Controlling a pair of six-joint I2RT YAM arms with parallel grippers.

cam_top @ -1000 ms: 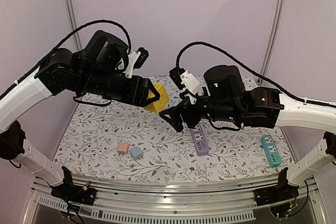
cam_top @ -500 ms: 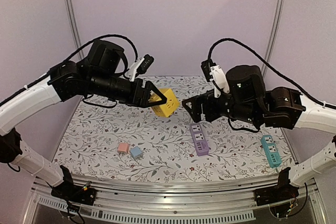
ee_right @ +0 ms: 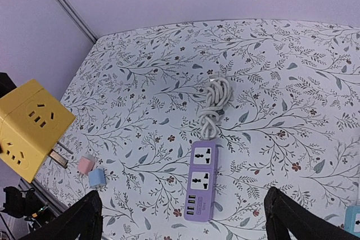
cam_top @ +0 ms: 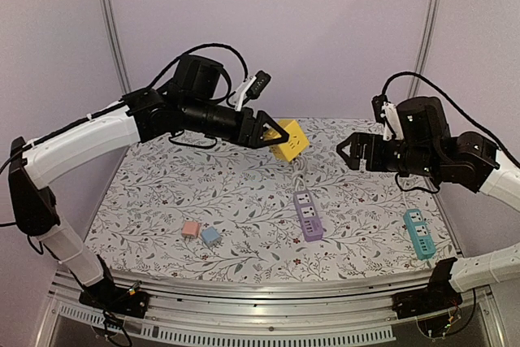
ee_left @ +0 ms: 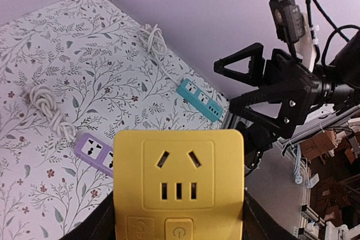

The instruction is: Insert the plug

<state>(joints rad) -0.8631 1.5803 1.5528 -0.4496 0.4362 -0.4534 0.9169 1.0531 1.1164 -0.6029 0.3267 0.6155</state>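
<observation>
My left gripper (cam_top: 275,131) is shut on a yellow cube socket adapter (cam_top: 289,140) and holds it high above the back middle of the table. In the left wrist view the cube's socket face (ee_left: 179,178) fills the lower frame. In the right wrist view the cube (ee_right: 31,126) shows at the left, its metal prongs (ee_right: 58,156) pointing down and to the right. A purple power strip (cam_top: 309,215) lies flat on the table, also seen in the right wrist view (ee_right: 202,187). My right gripper (cam_top: 352,152) is open and empty, in the air to the right of the cube.
A teal power strip (cam_top: 418,232) lies at the right edge. Small pink (cam_top: 191,229) and blue (cam_top: 210,236) adapters sit front left. The purple strip's bundled white cord (ee_right: 215,100) lies behind it. The table has a floral cloth (cam_top: 162,193).
My left arm has carried the yellow cube to the right and further back. My right arm has pulled back to the right, away from the purple strip.
</observation>
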